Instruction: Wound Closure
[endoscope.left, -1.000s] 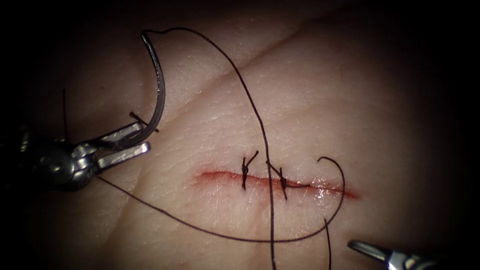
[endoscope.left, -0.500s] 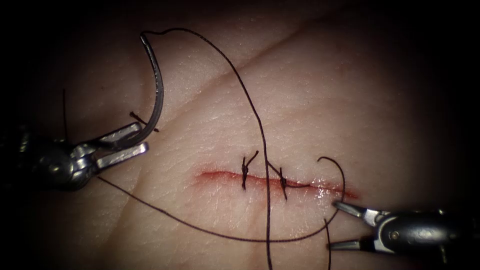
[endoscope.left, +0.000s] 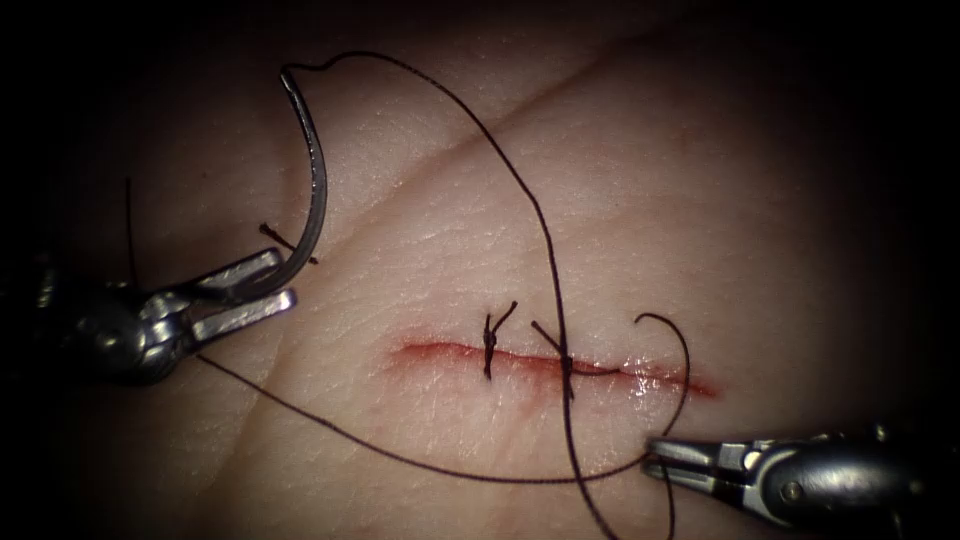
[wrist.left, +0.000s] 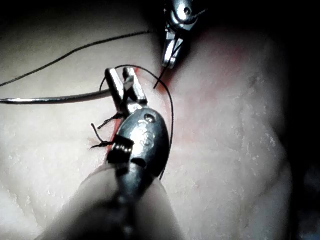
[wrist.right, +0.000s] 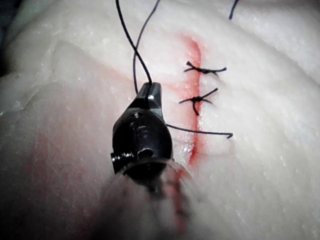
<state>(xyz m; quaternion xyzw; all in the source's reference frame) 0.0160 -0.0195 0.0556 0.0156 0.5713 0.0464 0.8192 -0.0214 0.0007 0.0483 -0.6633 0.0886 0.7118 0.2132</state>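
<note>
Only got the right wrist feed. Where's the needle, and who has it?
Observer: Left tool holds the needle near its pointed end, left of the cut.
Operator: In the tissue?
Observer: No, the needle is out of the tissue, curving up from the jaws.
Operator: Thread path?
Observer: The thread leaves the needle's tail, arcs across the cut and reaches the right tool, which is shut on it.

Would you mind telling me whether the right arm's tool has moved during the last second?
Yes. The right tool has come in from the lower right toward the cut, and its fingers, open half a second ago, are now shut on the thread below the cut's right end.
</note>
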